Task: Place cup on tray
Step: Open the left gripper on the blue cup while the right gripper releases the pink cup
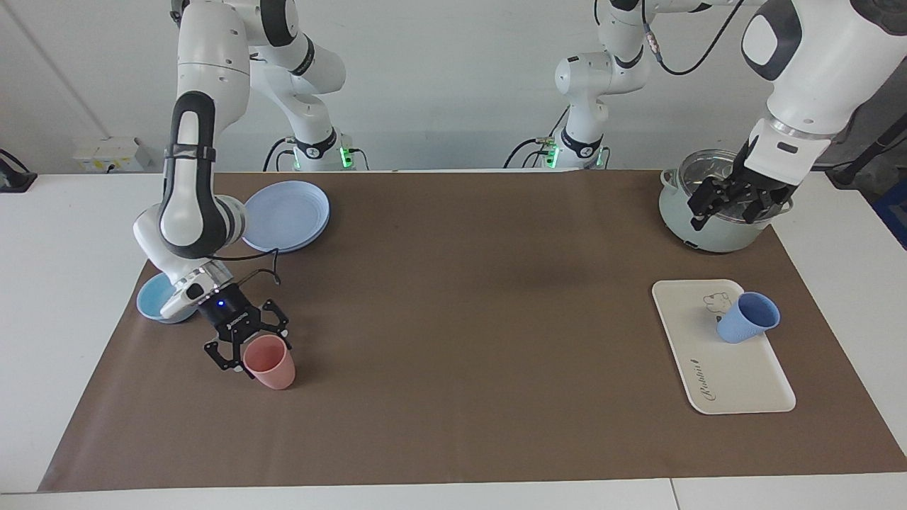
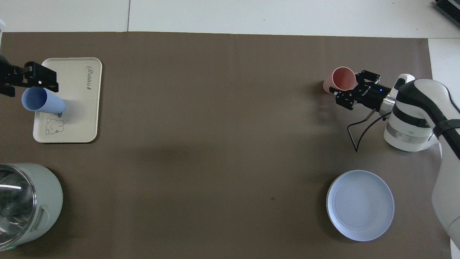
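Observation:
The blue cup (image 1: 747, 319) (image 2: 42, 101) stands by itself on the cream tray (image 1: 730, 386) (image 2: 79, 115), beside the animal drawing. It sits close to the rim at the left arm's end, and nothing touches it. My left gripper (image 1: 724, 212) (image 2: 34, 81) hangs open and empty, well above the cup and that rim. My right gripper (image 1: 249, 350) (image 2: 354, 88) is low at the right arm's end of the mat. It is shut on the rim of a pink cup (image 1: 271, 363) (image 2: 339, 79), which is slightly tilted at or just above the mat.
A pale green pot (image 1: 698, 223) (image 2: 39, 201) with a glass lid stands nearer the robots than the tray. A round blue plate (image 1: 285, 216) (image 2: 360, 205) and a light-blue bowl (image 1: 152, 301) lie near the right arm.

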Robot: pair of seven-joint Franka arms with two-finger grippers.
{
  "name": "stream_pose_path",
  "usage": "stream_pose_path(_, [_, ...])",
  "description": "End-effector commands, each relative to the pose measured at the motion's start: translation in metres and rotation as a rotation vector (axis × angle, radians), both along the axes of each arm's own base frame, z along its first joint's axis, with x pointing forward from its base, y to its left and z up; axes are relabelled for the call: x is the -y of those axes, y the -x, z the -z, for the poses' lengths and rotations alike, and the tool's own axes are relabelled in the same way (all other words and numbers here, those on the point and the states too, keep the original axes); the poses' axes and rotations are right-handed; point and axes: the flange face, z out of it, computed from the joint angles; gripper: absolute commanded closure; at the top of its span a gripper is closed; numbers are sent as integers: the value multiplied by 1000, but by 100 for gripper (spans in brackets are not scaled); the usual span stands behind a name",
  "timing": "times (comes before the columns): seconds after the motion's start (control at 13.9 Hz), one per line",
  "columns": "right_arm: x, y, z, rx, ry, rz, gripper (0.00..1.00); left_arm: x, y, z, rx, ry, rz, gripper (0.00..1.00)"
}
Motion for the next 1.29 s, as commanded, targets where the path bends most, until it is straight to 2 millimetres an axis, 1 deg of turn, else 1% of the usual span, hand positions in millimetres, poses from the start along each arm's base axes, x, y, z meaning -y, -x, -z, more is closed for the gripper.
stream_pose_path(0.0, [-10,-1,-15,35,-8,3,0,0,24,8,-22,-31,25,1])
stream_pose_path(0.14, [-27,-5,-41,33,-9,48,0,2,25,8,-21,-31,37,1])
stream_pose_path(0.22, [-37,-4,-49,22,-22,66,0,2,24,8,-14,-29,59,1])
stream_pose_path(0.36, [-39,-4,-60,17,-11,75,0,5,22,10,-6,-29,75,1])
stream_pose_path(0.58, [-29,-5,-79,19,76,28,0,11,25,11,-17,-26,74,1])
stream_pose_path(0.65, [-28,-5,-86,5,98,20,0,8,26,11,-24,-27,70,1])
stream_pose_path(0.72, [-28,-5,-97,-6,118,16,0,0,25,11,-20,-27,75,1])
stream_pose_path(0.86, [-27,-6,-113,-39,154,25,0,2,24,12,-14,-15,109,1])
stream_pose_path(0.94, [-28,-6,-120,-60,169,33,0,3,26,11,-16,-11,111,1])
stream_pose_path(1.01, [-29,-7,-131,-73,180,46,0,9,30,10,-15,-12,115,1])
stream_pose_path(1.08, [-29,-6,-138,-93,191,63,0,12,31,11,-17,-12,117,0])
stream_pose_path(1.22, [-34,-5,-158,-127,230,94,0,15,31,10,-16,11,125,0])
